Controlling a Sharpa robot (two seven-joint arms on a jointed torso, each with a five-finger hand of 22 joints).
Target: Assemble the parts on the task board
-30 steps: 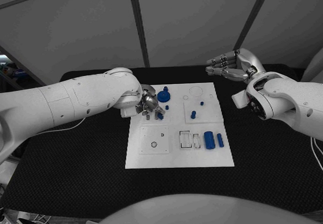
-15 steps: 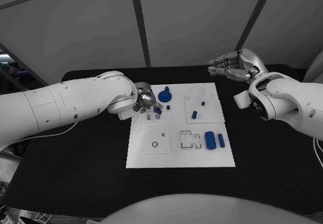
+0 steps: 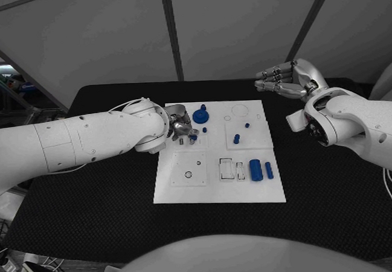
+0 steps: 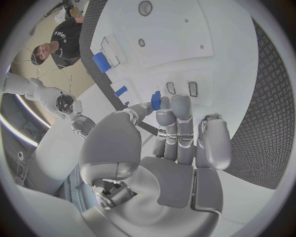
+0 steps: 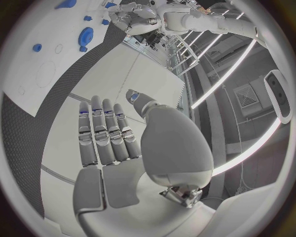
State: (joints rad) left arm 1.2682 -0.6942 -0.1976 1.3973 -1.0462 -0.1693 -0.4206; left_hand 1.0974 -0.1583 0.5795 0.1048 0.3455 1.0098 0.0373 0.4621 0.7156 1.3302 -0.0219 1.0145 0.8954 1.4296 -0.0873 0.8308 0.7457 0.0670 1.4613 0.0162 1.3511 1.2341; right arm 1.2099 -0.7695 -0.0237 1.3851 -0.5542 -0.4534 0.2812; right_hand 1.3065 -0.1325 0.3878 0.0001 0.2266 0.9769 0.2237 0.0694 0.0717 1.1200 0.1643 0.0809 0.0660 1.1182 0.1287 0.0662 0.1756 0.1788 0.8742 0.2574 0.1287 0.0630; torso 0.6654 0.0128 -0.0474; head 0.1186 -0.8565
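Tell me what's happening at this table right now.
A two-armed robot is assembling small blue parts on a white task board. Its left hand is over the board's far left part, pinching a small blue piece. The right hand is raised off the board's far right corner, holding nothing.

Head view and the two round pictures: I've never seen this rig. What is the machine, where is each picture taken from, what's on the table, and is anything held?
This is a robot with two white arms, each ending in a silver hand. The square picture looks down from its head; each round one comes from a camera behind one wrist.

On the black table lies a white task board with small blue parts on it. The left hand is at the board's far left corner. One blue part shows right at its fingertips, but I cannot tell whether it is pinched or lies on the board. The right hand is raised off the board and holds nothing.
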